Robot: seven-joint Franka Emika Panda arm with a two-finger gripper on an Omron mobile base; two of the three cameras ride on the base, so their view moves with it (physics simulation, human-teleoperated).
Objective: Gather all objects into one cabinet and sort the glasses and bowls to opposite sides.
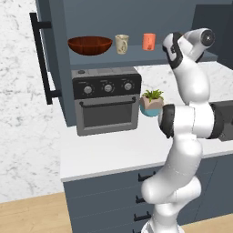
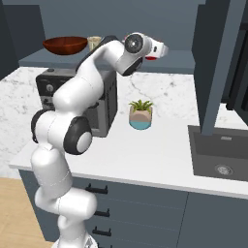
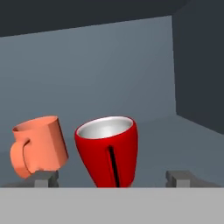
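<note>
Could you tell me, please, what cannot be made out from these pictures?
- Red cup: its base, cut off at the bottom of the hand view; the arm covers most of it in the base views.
- Beige cup: its pattern, too small in the left base view.
- Bowl: its full inside, seen from only slightly above.

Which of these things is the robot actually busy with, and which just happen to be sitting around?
Part of the job:
- wide bowl
- beige cup
- coral-orange cup
- red cup, between the open claw tips
- open blue cabinet

Just sitting around:
- toaster oven
- potted plant
- sink
- lower drawers
</note>
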